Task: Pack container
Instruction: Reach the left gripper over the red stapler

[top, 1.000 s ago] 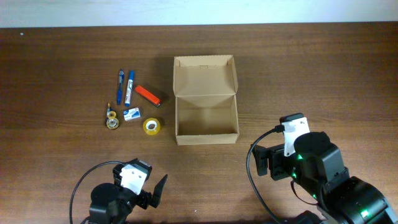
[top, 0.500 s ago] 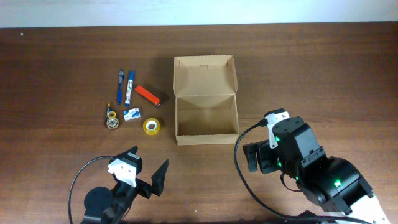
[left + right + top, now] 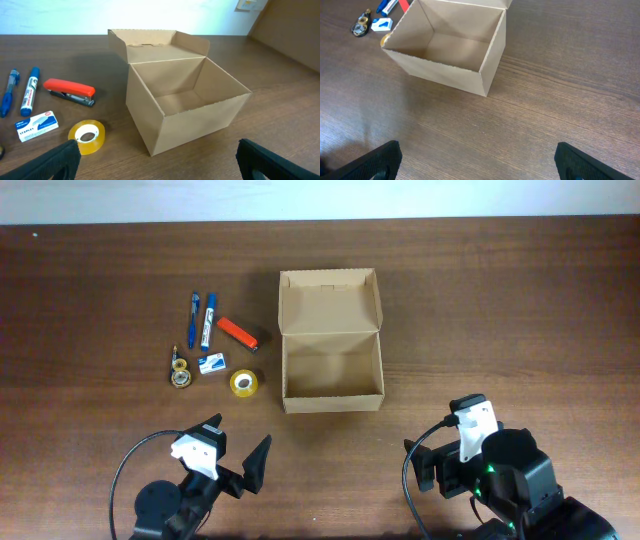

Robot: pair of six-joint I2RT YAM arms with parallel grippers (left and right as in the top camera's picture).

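container (image 3: 333, 404): mid-table, upright, open, flap lid folded back on far side | just left of it: tape roll (image 3: 244, 383), orange stapler (image 3: 238, 332), staples box (image 3: 211, 364), blue marker (image 3: 209, 320), blue pen (image 3: 193, 317) | left gripper (image 3: 162, 162): near-left of container, fingers spread wide | right gripper (image 3: 480, 162): near-right of container, fingers spread wide

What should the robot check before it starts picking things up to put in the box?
1. The container is open: ok, lid folded back.
2. Room inside it: ok, nothing in it.
3. The tape roll, stapler and pens lie loose to its left: ok.
4. The left gripper open, holding nothing: ok.
5. The right gripper open, holding nothing: ok.
6. Which item goes first: cannot tell.
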